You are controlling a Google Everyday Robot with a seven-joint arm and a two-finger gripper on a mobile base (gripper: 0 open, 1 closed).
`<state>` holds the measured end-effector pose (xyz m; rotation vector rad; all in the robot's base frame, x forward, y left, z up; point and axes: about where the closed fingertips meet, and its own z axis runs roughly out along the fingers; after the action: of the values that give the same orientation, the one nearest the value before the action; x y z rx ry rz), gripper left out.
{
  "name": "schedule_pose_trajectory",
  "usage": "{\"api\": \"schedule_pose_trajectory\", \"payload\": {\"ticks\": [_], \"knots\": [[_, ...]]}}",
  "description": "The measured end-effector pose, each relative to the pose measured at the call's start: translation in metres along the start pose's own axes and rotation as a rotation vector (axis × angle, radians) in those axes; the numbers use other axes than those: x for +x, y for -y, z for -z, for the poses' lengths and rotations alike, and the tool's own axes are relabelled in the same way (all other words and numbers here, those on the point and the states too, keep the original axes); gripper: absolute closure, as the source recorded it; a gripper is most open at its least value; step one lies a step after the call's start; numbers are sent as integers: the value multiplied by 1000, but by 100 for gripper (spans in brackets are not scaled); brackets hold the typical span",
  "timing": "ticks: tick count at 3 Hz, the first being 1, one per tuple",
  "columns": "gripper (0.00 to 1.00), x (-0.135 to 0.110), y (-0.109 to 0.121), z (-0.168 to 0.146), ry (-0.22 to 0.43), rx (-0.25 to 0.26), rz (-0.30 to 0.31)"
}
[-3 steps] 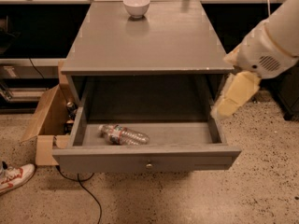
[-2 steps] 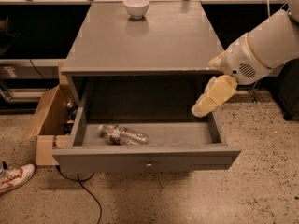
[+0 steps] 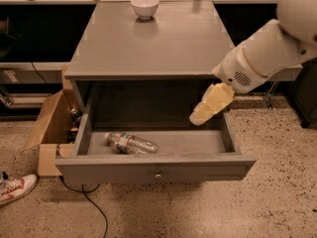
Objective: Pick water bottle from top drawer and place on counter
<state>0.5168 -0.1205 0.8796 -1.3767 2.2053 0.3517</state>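
The water bottle [image 3: 131, 143] lies on its side in the open top drawer [image 3: 156, 168], in the left half, with its cap toward the left. My gripper [image 3: 198, 117] hangs on the white arm over the right half of the drawer, above its floor and apart from the bottle, well to its right. The counter [image 3: 168, 41] is the flat grey top of the cabinet above the drawer.
A white bowl [image 3: 144, 6] stands at the back middle of the counter. An open cardboard box [image 3: 49, 128] sits on the floor left of the cabinet. A shoe [image 3: 15, 188] lies at the lower left, and a black cable [image 3: 91, 202] runs under the drawer.
My arm has swung left from beside the cabinet's right edge, bringing the gripper in over the right part of the open drawer. The bottle has not moved.
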Motion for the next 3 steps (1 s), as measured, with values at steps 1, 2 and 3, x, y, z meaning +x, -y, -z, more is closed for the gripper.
{"api": "schedule_pose_trajectory", "payload": {"ticks": [1, 2, 3], "knots": [[0, -9, 7, -47, 0, 26, -77], [0, -22, 7, -87, 51, 36, -143], [0, -42, -5, -138, 125, 14, -182]]}}
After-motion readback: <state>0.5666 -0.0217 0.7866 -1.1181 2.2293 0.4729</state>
